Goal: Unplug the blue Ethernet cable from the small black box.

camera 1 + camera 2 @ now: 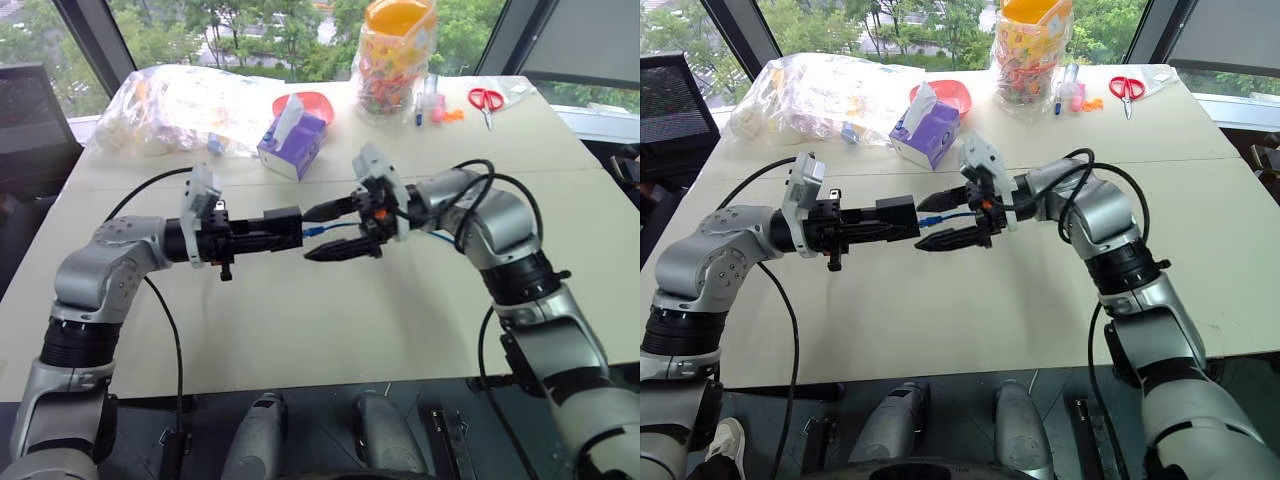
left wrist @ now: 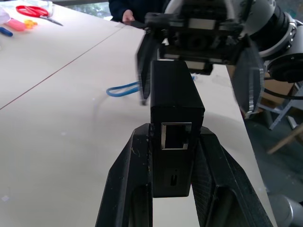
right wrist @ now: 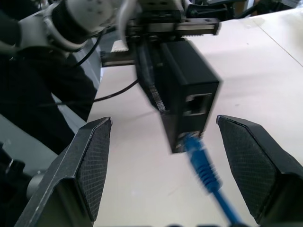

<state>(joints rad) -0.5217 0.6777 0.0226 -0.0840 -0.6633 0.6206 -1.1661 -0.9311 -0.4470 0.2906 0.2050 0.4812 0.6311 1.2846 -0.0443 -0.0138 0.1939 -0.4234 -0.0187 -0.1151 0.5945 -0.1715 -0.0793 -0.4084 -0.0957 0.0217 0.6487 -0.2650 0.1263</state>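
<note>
Right wrist view looks straight along the right hand (image 3: pixel 163 175), whose two fingers stand wide apart with nothing between them but air and the blue Ethernet cable (image 3: pixel 203 170). The plug sits in the lower port of the small black box (image 3: pixel 187 94), and the cord runs back from it toward this hand, between the fingers but touching neither.

From the head, the right hand (image 1: pixel 335 228) points toward 9 o'clock, level with the box, its fingertips just short of the box's ported end. The box (image 1: pixel 282 228) lies at 9 o'clock from those fingertips, long axis running 3 to 9 o'clock, in line with both hands. The left hand (image 1: pixel 272 230) is clamped shut on the box's sides, holding it up off the surface (image 1: pixel 300 330). The right hand is the one nearer the plug, so the pull looks to be its job: close on the plug, draw toward 3 o'clock along the box's axis while the left keeps hold. The plug's release tab is too small to make out.

Farther out, at 12 o'clock, a purple tissue box (image 1: pixel 292 145) has a white tissue standing up from it; a clear jar (image 1: pixel 398 60) at 1 o'clock holds many small colourful items; a clear plastic bag (image 1: pixel 180 105) at 11 o'clock holds pale things that are hard to identify.
</note>
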